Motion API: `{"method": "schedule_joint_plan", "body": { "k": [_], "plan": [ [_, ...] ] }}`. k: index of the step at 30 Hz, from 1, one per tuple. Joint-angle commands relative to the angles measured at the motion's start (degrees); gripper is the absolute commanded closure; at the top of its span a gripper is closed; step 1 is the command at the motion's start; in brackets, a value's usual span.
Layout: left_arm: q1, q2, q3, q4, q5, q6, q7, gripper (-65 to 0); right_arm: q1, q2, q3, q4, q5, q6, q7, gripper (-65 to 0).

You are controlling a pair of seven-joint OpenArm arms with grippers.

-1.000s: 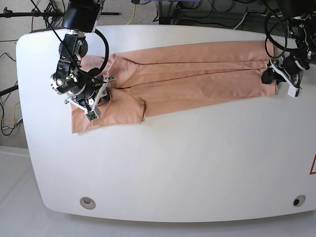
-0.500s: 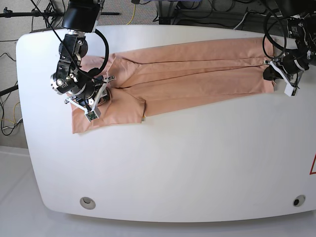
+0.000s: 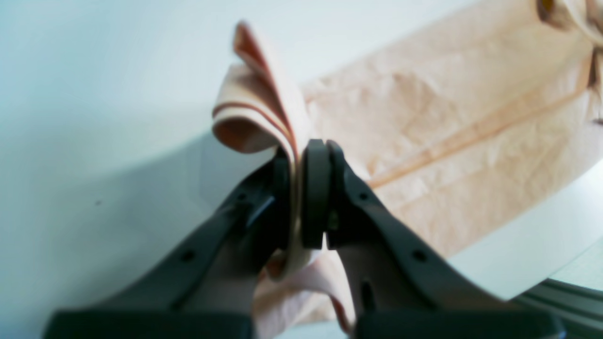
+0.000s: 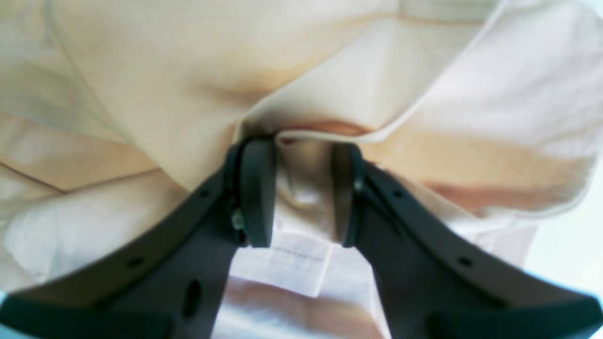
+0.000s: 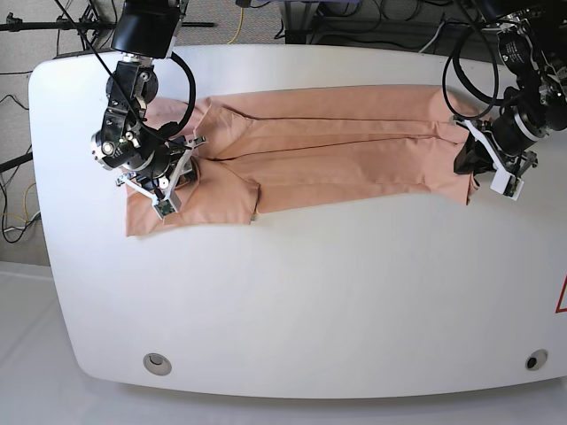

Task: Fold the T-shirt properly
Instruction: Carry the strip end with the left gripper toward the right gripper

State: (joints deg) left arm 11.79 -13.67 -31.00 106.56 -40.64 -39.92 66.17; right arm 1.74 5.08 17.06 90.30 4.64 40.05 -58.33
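So the T-shirt (image 5: 319, 146) was stretched out in a long folded band across the far half of the table (image 5: 292, 292), running almost from the left edge to the right edge in the base view. A sleeve end poked out toward the near side at the left end.

The left pincer (image 3: 300, 197) was over by the right edge of the table and had its jaws squeezed tight on the shirt's end. In the left wrist view you could see a few layers of fabric sandwiched between the pads (image 3: 314, 193), with the hem curling up above them off the table. That end of the shirt looked lifted and bunched a bit.

The right pincer (image 4: 301, 193) sat at the other end, near the far left corner, held a little above the table. Its jaws stood partly apart with a fold of the shirt between them, and a white label (image 4: 282, 266) showed just below the pads. Whether the pads were actually pinching the cloth I couldn't tell, the gap looked loose.
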Motion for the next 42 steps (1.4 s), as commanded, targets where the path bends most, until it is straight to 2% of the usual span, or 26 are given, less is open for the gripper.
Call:
{"method": "schedule_joint_plan", "body": {
  "k": [1, 7, 13, 29, 42],
  "plan": [
    [-0.69, 0.07, -0.31, 2.31, -0.59, -0.08, -0.13, 0.0, 0.54, 0.33, -0.05, 0.7, 0.0, -0.05, -0.03, -20.1],
    [-1.07, 1.21, -0.26, 4.09, -0.97, -0.08, 1.6, 0.0, 0.5, 0.31, -0.05, 0.65, 0.09, -0.05, -0.03, -20.0],
    [-0.76, 3.94, 0.99, 4.86, -1.18, -0.08, 2.2, 0.0, 0.64, 0.34, -0.1, 0.73, 0.27, -0.05, 0.2, -20.1],
    [-0.63, 9.09, 11.39, 5.54, -1.18, -0.08, -0.16, 0.0, 0.83, 0.18, -0.17, 0.79, 0.12, -0.05, -0.08, -19.9],
    [-1.06, 11.96, 17.56, 5.1, 0.9, 3.23, -1.48, 0.0, 0.93, 0.15, -0.13, 0.53, 0.11, -0.05, -0.12, -19.9]
  ]
}}
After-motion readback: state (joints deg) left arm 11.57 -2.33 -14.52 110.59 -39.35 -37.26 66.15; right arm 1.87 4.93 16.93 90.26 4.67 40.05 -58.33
